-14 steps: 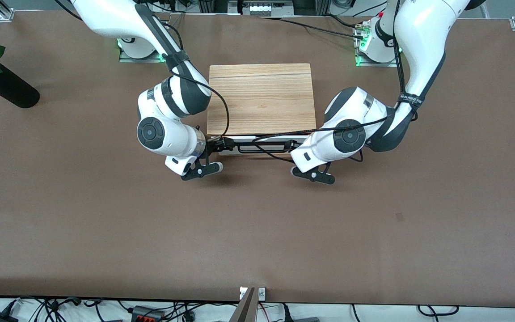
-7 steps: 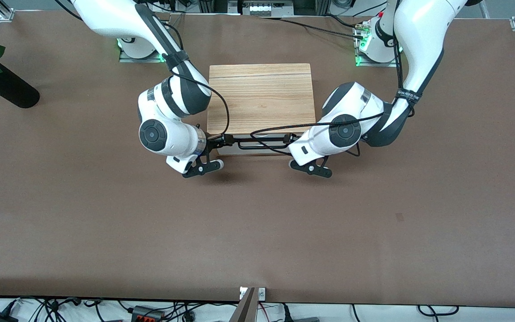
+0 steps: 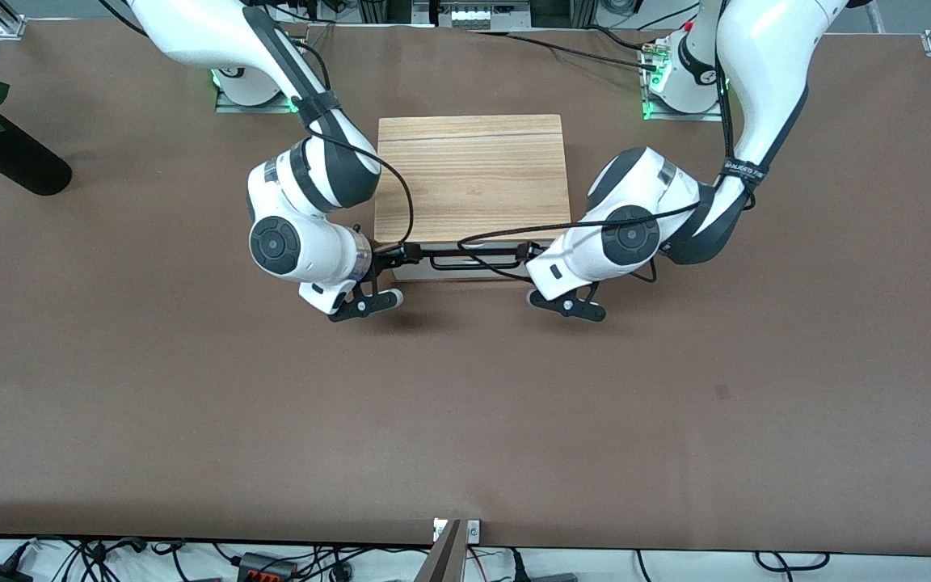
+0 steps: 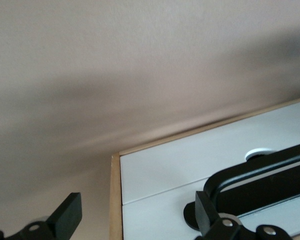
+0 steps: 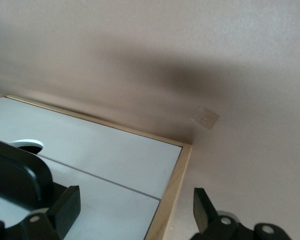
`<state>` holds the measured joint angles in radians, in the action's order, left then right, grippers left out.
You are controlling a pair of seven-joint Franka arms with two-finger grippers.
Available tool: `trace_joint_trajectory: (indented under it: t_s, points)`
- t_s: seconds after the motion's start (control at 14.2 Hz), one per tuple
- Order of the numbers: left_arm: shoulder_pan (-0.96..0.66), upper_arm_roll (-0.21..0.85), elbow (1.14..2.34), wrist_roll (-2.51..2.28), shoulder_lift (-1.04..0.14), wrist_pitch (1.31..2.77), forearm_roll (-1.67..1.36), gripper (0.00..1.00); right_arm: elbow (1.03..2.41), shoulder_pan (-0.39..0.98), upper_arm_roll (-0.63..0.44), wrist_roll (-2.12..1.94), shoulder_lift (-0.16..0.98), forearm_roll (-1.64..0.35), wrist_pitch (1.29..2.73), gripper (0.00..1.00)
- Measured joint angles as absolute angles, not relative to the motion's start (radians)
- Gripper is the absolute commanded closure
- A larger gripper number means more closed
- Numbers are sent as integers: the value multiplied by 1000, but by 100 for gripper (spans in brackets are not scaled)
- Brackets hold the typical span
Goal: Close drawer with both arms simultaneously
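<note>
Toward the right arm's end of the tabletop [image 3: 191,420] a black vase with a red rose [image 3: 5,158] lies well clear of the work. The right pincer [image 3: 391,257] comes next, low in front of the box [image 3: 472,174]. In its wrist view the fingers [image 5: 65,207] stand spread wide and grip nothing: one reaches over the white front by the handle's post, the other sits past the box's corner, so the hand can push flat against the panel.

The drawer [image 3: 465,271] sits in the middle, its white front [image 4: 190,165] close against the box's front edge nearer the front camera. No wood interior shows, so it looks nearly or fully shut. Its black bar handle [image 3: 473,260] runs between the two hands.

The left pincer [image 3: 532,257] mirrors the first at the handle's other end, fingers [image 4: 65,217] equally spread and empty. Pressing both ends at once probably keeps the wide drawer from skewing in its runners.
</note>
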<state>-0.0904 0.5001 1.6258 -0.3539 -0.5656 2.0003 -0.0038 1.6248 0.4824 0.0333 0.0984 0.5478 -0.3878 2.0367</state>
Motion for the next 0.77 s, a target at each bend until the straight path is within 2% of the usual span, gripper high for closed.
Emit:
trace_joint_trajectory:
  t_s: [0.49,0.77]
  points:
    - [-49,483,1547,-354,-543,2001,-4,0,1521,395,-10,87,479,-367,2004,0]
    - [-35,420,1507,-354,-486,1934,-4,0,1507,363,-55,77,406,-134,1818,0]
